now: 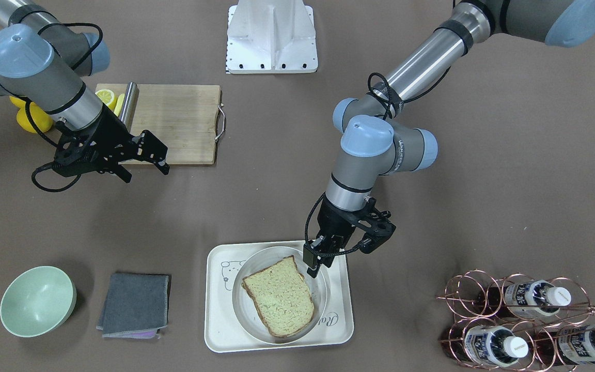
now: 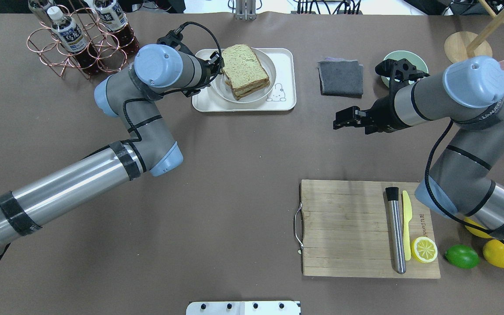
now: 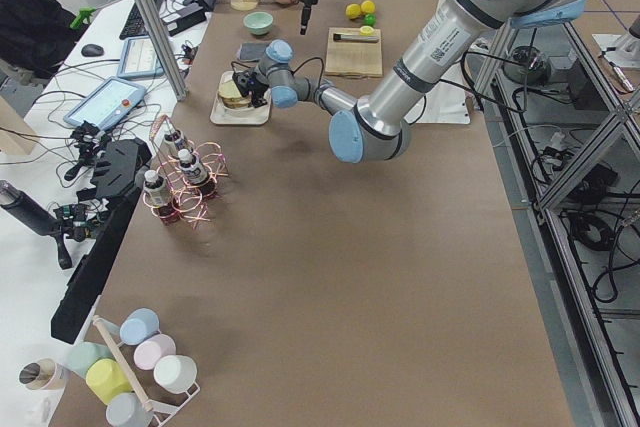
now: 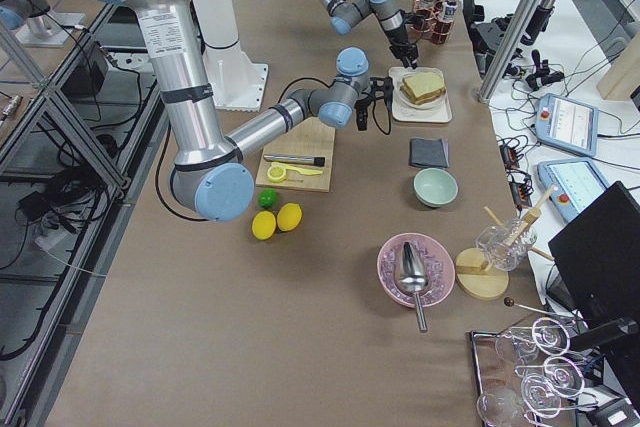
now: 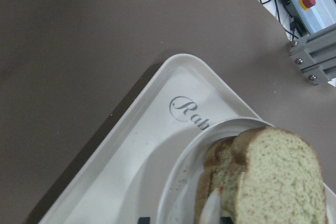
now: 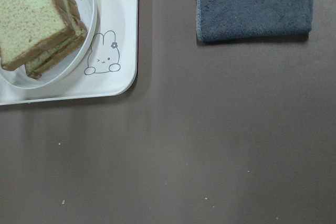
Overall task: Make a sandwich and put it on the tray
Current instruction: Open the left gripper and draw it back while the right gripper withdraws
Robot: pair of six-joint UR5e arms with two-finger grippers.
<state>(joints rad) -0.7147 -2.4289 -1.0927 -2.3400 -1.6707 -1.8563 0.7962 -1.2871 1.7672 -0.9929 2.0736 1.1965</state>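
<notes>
Overhead exterior: pale speckled, brown-crusted sandwich (image 2: 245,70) sits on a round plate (image 2: 271,70) in the cream-white plastic tray (image 2: 287,61). Left fingers (image 1: 313,267) at the plate's rim (grip: cannot tell); right fingers (image 2: 343,119) spread, empty. Likely soft, loosely stacked; hold the rim.

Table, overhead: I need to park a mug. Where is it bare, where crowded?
Widest bare stretch: mid-table, between the tray and the cutting board. A narrow strip separates tray and grey cloth. Crowded: the tray's other side, with left gripper and bottle rack.
</notes>
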